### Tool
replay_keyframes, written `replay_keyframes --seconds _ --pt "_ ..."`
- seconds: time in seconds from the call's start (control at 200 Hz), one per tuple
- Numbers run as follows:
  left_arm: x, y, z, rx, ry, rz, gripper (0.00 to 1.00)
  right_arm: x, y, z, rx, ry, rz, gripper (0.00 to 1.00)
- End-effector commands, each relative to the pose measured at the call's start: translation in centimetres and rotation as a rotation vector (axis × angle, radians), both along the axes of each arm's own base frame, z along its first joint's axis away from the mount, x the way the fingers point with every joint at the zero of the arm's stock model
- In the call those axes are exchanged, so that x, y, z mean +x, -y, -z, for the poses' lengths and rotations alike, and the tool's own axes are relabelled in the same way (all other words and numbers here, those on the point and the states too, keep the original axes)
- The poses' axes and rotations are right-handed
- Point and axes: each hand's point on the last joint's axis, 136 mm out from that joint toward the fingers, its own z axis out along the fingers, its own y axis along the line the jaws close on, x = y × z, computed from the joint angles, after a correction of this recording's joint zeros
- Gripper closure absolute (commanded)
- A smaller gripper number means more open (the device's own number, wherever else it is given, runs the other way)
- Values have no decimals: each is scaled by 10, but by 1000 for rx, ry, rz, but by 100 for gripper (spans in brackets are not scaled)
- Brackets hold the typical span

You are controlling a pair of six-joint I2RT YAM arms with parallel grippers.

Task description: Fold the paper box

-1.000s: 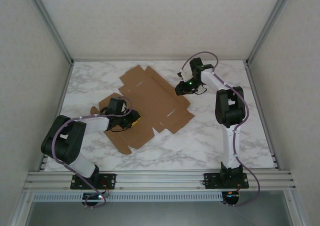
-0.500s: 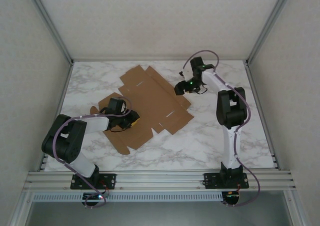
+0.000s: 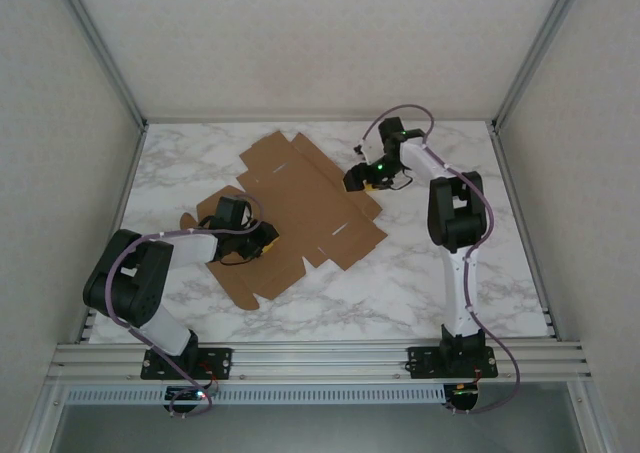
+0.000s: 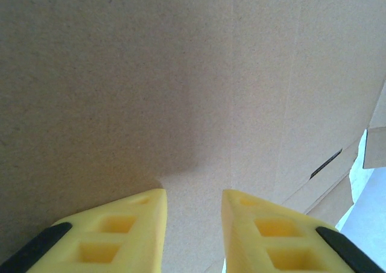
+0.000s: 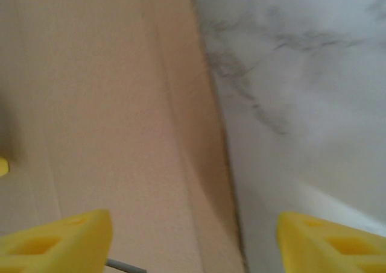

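The paper box (image 3: 300, 193) lies flat and unfolded on the marble table (image 3: 420, 273), a brown creased blank with flaps and tabs. My left gripper (image 3: 266, 241) rests low over its near-left panel. In the left wrist view the yellow fingertips (image 4: 151, 207) stand a narrow gap apart, with bare cardboard (image 4: 181, 74) under them and nothing between them. My right gripper (image 3: 353, 183) is at the blank's right edge. In the right wrist view that gripper (image 5: 194, 222) stands wide open, straddling the cardboard's edge (image 5: 102, 104), one finger over cardboard and one over marble (image 5: 301, 74).
Aluminium frame posts and pale walls close in the table on the left, right and back. Bare marble runs along the front and to the right of the blank. A slot (image 4: 325, 163) is cut in the cardboard near the left gripper.
The right gripper has shifted slightly left onto the blank's right edge, and its jaws have spread wider. The left arm and the cardboard have stayed put.
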Motion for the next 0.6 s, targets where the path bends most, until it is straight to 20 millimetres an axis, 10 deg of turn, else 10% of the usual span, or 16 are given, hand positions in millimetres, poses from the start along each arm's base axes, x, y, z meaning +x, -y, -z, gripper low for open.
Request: replay_keyframes --seconds 0.0,0.385,0.596 --pt "-7 -7 9 27 -28 -4 70 -7 -12 -4 42 -41 -22 41" --pt "0 -5 -7 11 3 -8 71 4 -4 -16 -177 168 -31 93" --pt "30 0 -79 -9 173 16 63 16 6 -68 -377 438 -51 99"
